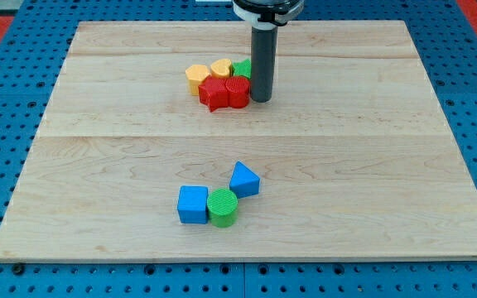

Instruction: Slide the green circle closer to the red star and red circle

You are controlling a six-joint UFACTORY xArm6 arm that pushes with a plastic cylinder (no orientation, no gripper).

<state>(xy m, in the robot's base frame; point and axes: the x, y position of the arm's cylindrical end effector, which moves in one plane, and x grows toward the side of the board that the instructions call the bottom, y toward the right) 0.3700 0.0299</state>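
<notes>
The green circle (222, 207) sits low in the view's middle, touching a blue cube (193, 204) on its left and close to a blue triangle-like block (244, 179) up to its right. The red star (214, 94) and the red circle (237, 91) lie side by side near the view's top centre. My tip (261, 99) rests on the board just right of the red circle, far above the green circle in the view.
A yellow block (197, 76), a yellow heart (220, 69) and a green block (243, 68) crowd just above the red pair. The wooden board (387, 165) lies on a blue pegboard table.
</notes>
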